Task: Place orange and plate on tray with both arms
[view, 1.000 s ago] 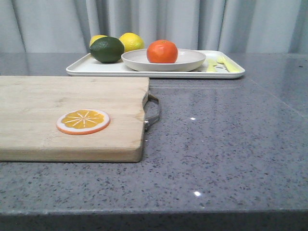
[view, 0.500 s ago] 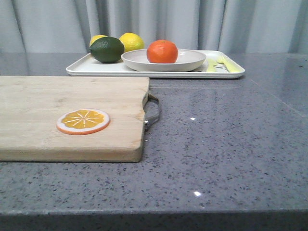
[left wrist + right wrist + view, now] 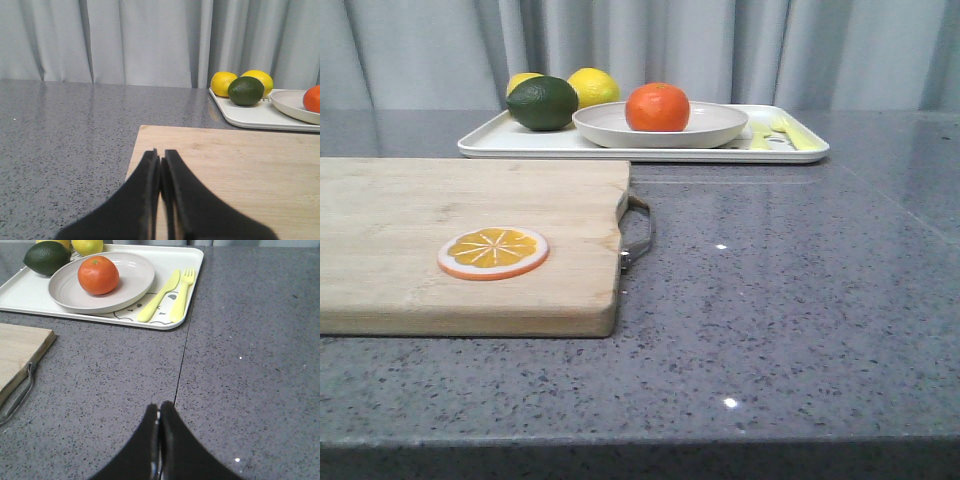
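The orange [image 3: 657, 107] sits in the off-white plate [image 3: 715, 132], and the plate rests on the white tray [image 3: 500, 140] at the back of the table. The right wrist view shows the orange [image 3: 98, 275], the plate [image 3: 132, 287] and the tray [image 3: 192, 270] too; the left wrist view shows part of the orange [image 3: 313, 99], the plate [image 3: 292, 104] and the tray [image 3: 250, 114]. My left gripper [image 3: 160, 155] is shut and empty over the cutting board's near corner. My right gripper [image 3: 160, 407] is shut and empty over bare counter, well short of the tray. Neither gripper shows in the front view.
A wooden cutting board [image 3: 410, 210] with a metal handle [image 3: 638, 232] lies at front left and carries an orange slice disc [image 3: 492, 251]. On the tray stand two lemons [image 3: 592, 87], a dark green avocado [image 3: 541, 103], and a yellow knife and fork [image 3: 170, 290]. Grey curtains hang behind.
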